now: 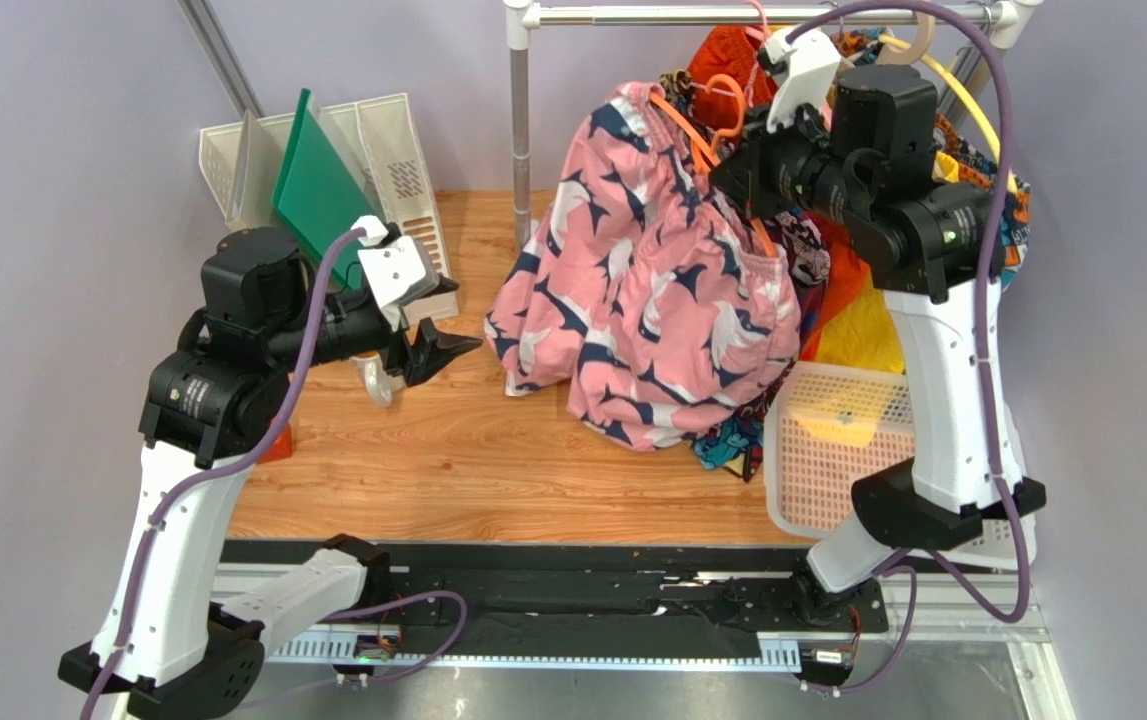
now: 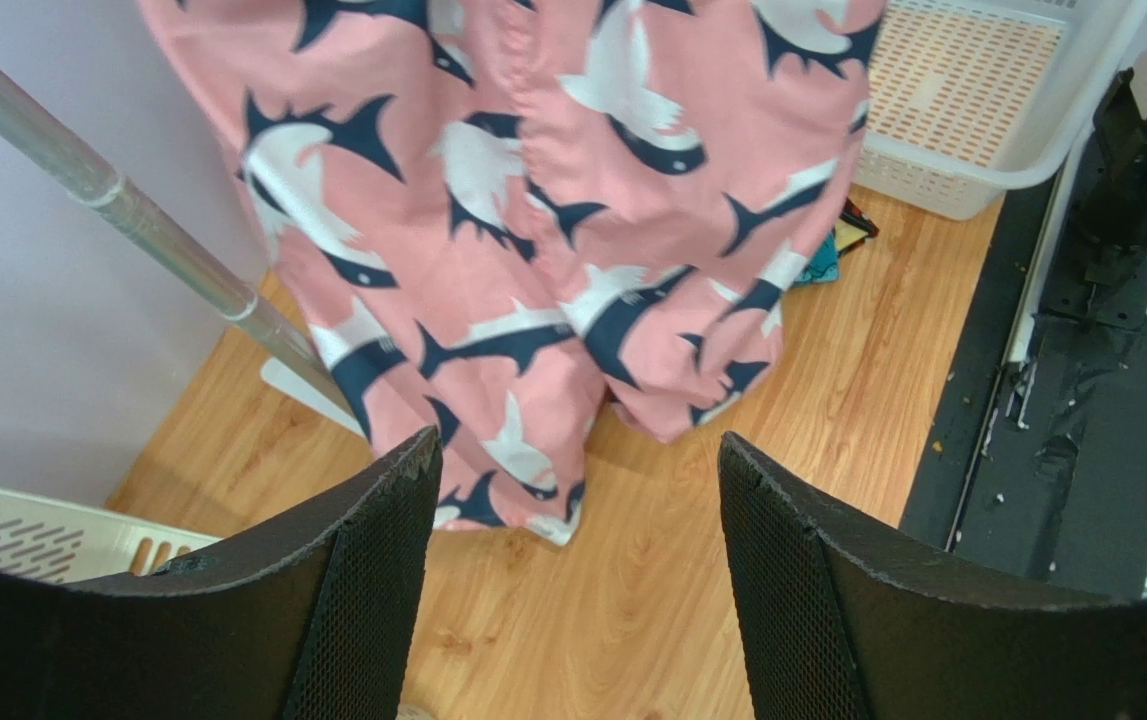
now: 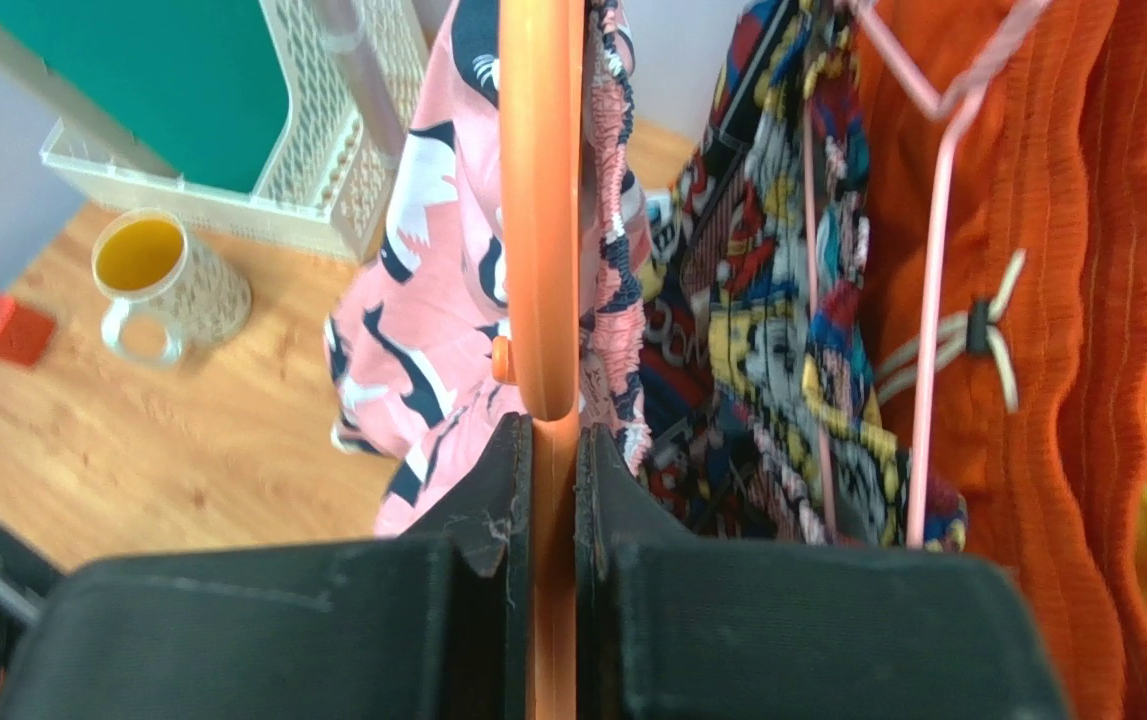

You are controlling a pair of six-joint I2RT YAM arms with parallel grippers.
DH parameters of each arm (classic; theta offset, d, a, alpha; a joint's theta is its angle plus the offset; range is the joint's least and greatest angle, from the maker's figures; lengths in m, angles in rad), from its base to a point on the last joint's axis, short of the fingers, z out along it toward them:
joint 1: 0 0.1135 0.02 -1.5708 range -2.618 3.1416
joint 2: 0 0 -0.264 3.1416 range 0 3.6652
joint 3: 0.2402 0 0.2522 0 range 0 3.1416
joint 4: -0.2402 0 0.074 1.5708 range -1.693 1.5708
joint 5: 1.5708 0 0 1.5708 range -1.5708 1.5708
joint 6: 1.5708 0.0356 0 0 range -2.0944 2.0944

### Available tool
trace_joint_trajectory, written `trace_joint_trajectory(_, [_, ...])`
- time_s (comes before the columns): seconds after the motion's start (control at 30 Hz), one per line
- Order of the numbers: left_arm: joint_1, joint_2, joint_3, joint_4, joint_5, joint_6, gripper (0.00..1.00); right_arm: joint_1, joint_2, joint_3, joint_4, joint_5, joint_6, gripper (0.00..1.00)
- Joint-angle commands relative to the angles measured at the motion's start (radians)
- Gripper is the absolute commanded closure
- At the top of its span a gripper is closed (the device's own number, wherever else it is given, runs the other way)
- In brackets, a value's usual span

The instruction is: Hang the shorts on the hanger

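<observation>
The pink shorts (image 1: 654,293) with navy and white bird print hang from the orange hanger (image 1: 692,135), their lower ends hanging free above the wooden table. My right gripper (image 1: 729,165) is shut on the hanger's orange bar (image 3: 542,210), with the shorts' waistband (image 3: 609,225) against it. My left gripper (image 1: 437,342) is open and empty, to the left of the shorts and apart from them. In the left wrist view the shorts (image 2: 534,225) hang beyond the open fingers (image 2: 361,585).
A metal rack pole (image 1: 519,135) stands behind the shorts. Comic-print (image 3: 775,300) and orange garments (image 3: 1075,300) hang on the right, one on a pale pink hanger (image 3: 932,285). A white basket (image 1: 850,450) sits at right, white file trays (image 1: 384,158) and a mug (image 3: 159,278) at left.
</observation>
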Motion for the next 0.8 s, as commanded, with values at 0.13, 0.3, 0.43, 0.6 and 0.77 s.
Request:
trace_joint_trajectory(0.13, [0.006,-0.049,-0.061,0.034,0.013,-0.019,0.28,-0.01,0.075,0.065,0.443,0.066,0.086,1.0])
trace_joint_trajectory(0.3, [0.006,-0.072,-0.081,0.025,0.008,-0.012,0.28,-0.014,0.137,0.1,0.546,0.115,0.096,1.0])
trace_joint_trajectory(0.43, [0.006,-0.087,-0.11,0.028,0.003,-0.01,0.28,-0.028,0.183,0.1,0.592,0.128,0.092,1.0])
trace_joint_trajectory(0.6, [0.006,-0.101,-0.127,0.023,0.002,-0.01,0.28,-0.053,0.23,0.103,0.63,0.128,0.094,1.0])
trace_joint_trajectory(0.77, [0.006,-0.115,-0.142,0.02,-0.012,-0.005,0.28,-0.056,0.281,0.112,0.662,0.108,0.106,1.0])
